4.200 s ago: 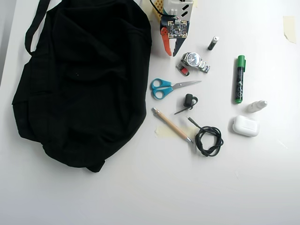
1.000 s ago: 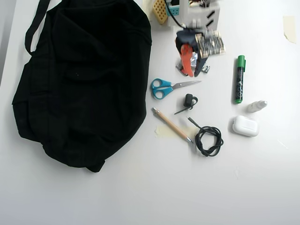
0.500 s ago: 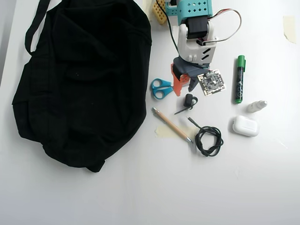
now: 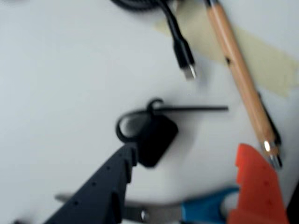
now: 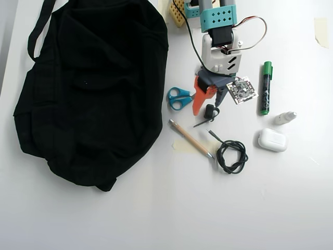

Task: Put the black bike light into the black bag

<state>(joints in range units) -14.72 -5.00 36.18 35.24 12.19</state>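
Note:
The black bike light (image 4: 158,135) lies on the white table, its rubber strap looped at its left and a thin tail running right. In the overhead view the light (image 5: 210,111) sits just right of the black bag (image 5: 93,88), which lies spread out on the table's left half. My gripper (image 4: 187,149) is open and low over the light. The black finger (image 4: 107,186) reaches the light's left edge; the orange finger (image 4: 257,186) stands apart to its right. In the overhead view the gripper (image 5: 207,108) straddles the light, empty.
Blue-handled scissors (image 5: 179,99) lie between bag and gripper. A wooden pen (image 5: 190,138), a coiled black cable (image 5: 231,155) and tape (image 5: 182,145) lie just below the light. A circuit board (image 5: 242,89), green marker (image 5: 266,87) and white case (image 5: 272,139) are to the right.

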